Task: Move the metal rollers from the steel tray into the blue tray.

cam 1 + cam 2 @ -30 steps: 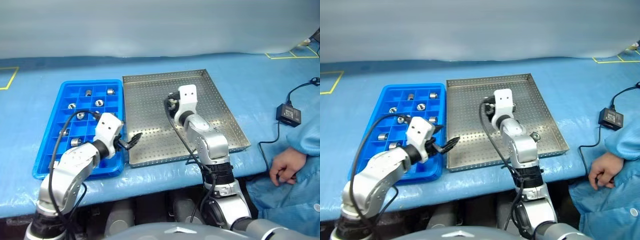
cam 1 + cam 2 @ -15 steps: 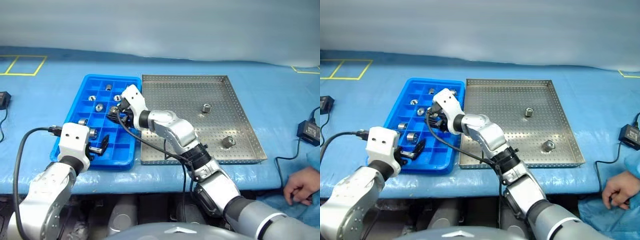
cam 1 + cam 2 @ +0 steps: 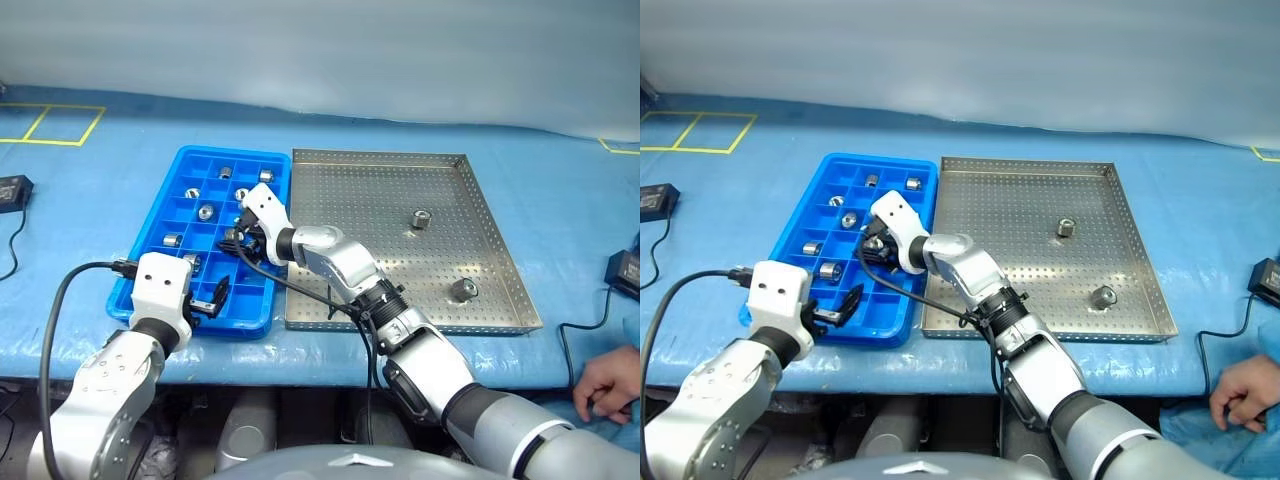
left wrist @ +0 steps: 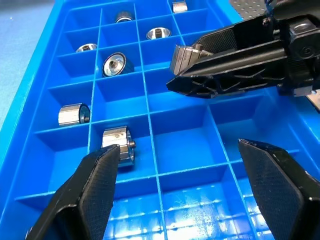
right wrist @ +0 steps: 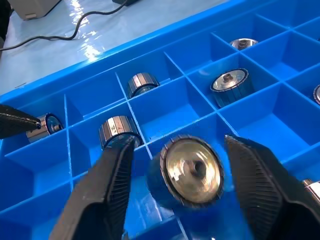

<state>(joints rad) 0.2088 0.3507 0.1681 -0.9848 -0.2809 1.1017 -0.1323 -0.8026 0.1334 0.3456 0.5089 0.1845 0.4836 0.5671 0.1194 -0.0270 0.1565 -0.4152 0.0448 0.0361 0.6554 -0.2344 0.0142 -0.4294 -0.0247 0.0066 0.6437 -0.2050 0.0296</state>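
The blue tray (image 3: 240,322) lies left of the steel tray (image 3: 380,200). Two metal rollers (image 3: 422,217) (image 3: 463,289) rest on the steel tray's perforated floor. Several more sit in the blue tray's compartments, one at the far end (image 3: 226,172). My right gripper (image 3: 235,243) reaches over the middle of the blue tray. Its fingers stand apart either side of a roller (image 5: 192,172), which hangs just above a divider. My left gripper (image 4: 185,190) is open and empty over the tray's near compartments, beside a lying roller (image 4: 119,142).
A person's hand (image 3: 605,385) rests at the table's near right corner, close to a black adapter (image 3: 625,268) and its cable. A black box (image 3: 12,190) with a cable lies far left. Yellow tape (image 3: 60,125) marks the blue table cover.
My right arm swung from the steel tray across to the blue tray, and its fingers have now spread. My left gripper moved left along the tray's near edge. The camera turned.
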